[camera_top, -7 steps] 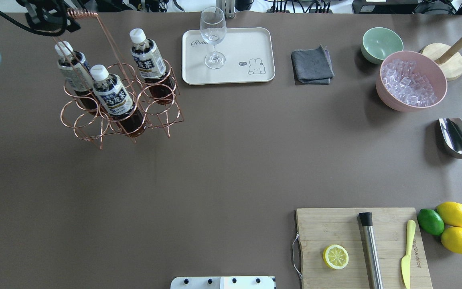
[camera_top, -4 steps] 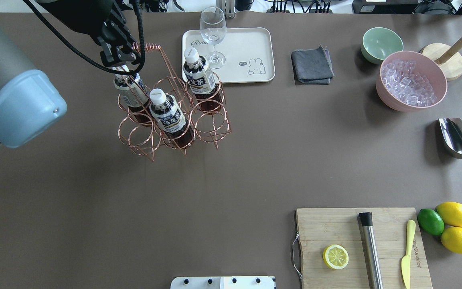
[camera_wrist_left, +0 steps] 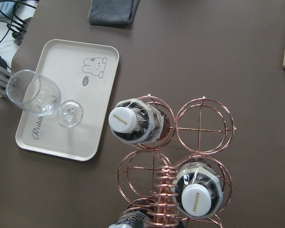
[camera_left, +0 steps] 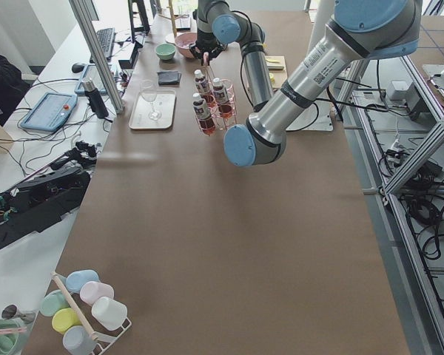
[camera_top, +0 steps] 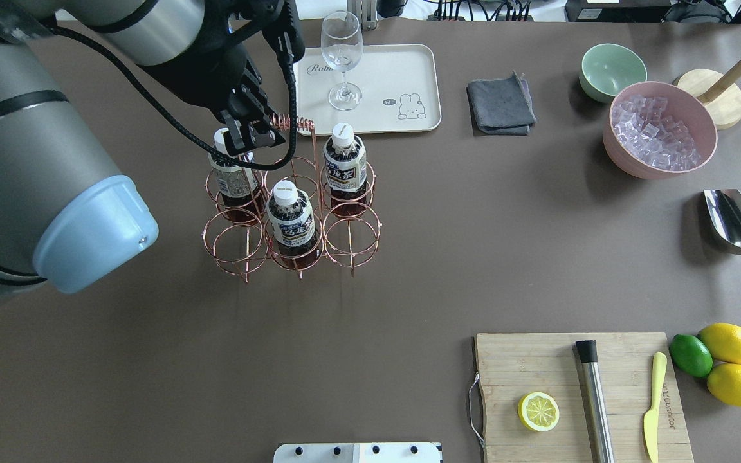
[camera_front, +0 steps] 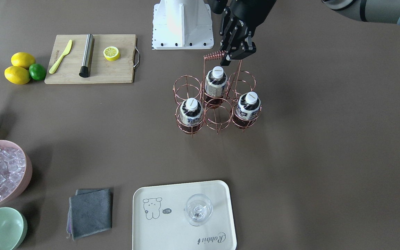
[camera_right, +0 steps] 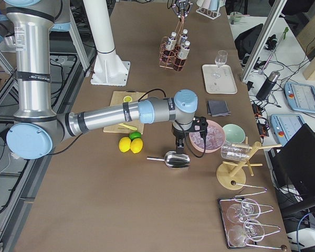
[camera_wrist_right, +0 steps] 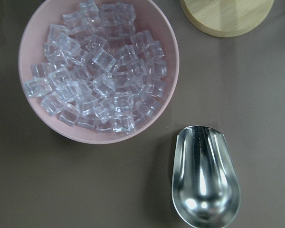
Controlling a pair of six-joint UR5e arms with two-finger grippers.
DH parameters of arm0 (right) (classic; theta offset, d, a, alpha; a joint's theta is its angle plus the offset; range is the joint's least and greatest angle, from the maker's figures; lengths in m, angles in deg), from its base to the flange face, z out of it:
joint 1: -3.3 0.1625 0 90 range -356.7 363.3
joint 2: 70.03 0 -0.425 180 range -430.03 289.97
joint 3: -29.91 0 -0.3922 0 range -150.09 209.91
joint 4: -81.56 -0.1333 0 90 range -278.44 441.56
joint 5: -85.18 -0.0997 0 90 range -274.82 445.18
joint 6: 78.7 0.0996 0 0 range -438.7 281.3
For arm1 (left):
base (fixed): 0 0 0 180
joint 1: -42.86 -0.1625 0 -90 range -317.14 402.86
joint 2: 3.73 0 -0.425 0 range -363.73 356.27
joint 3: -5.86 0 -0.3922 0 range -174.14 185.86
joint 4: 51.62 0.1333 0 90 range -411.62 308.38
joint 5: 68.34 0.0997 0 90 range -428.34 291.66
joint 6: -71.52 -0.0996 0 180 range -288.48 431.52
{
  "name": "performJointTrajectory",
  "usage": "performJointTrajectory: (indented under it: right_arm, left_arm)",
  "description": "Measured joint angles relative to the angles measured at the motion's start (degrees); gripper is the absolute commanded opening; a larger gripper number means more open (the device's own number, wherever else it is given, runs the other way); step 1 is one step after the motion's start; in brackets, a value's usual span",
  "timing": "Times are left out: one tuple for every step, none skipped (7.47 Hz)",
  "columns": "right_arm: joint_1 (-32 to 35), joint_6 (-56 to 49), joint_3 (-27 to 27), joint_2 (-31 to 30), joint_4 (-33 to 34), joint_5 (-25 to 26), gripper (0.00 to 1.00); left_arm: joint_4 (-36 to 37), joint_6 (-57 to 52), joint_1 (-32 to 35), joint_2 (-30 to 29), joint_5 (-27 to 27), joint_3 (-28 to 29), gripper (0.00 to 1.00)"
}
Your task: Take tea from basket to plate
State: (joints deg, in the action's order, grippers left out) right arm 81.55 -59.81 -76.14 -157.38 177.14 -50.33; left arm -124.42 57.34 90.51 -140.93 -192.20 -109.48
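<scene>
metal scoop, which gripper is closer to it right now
Right. The right gripper hangs just above the metal scoop, beside the pink ice bowl. The left gripper is far across the table, at the wire basket's coiled handle.

three white-capped tea bottles [camera_top: 291, 218] stand upright in the copper wire basket [camera_top: 352, 247], near the cream plate [camera_top: 402, 71] but off it.
</scene>
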Motion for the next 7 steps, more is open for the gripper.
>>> performJointTrajectory:
  right_arm:
    - [-2.5, 4.9, -0.1, 2.9, 0.1, 0.1, 0.99]
    - [-4.7, 9.5, -0.1, 5.6, 0.2, 0.7, 0.99]
    - [-7.0, 13.1, -0.1, 7.8, 0.3, 1.7, 0.99]
    - [-9.4, 15.2, -0.1, 9.4, 0.3, 2.4, 0.98]
    - [-11.4, 16.1, -0.1, 10.9, 0.5, 2.4, 0.98]
    - [-14.4, 16.6, 0.4, 12.7, 0.7, 2.0, 0.98]
    - [-17.1, 17.8, 2.7, 17.3, 2.2, 1.7, 0.98]
  left_arm:
    - [-0.2, 1.5, -1.8, -0.6, 0.0, -0.1, 0.00]
    - [-0.4, 2.3, -3.0, -1.3, -0.1, 0.2, 0.00]
    - [-0.5, 2.6, -3.7, -2.1, -0.2, 1.0, 0.00]
    - [-0.5, 2.7, -4.0, -3.0, -0.2, 2.0, 0.00]
    - [-0.5, 2.8, -4.5, -3.8, -0.2, 2.9, 0.00]
    - [-0.6, 3.0, -5.5, -4.3, -0.2, 3.4, 0.00]
    - [-1.5, 4.1, -6.2, -4.3, -0.1, 3.5, 0.00]
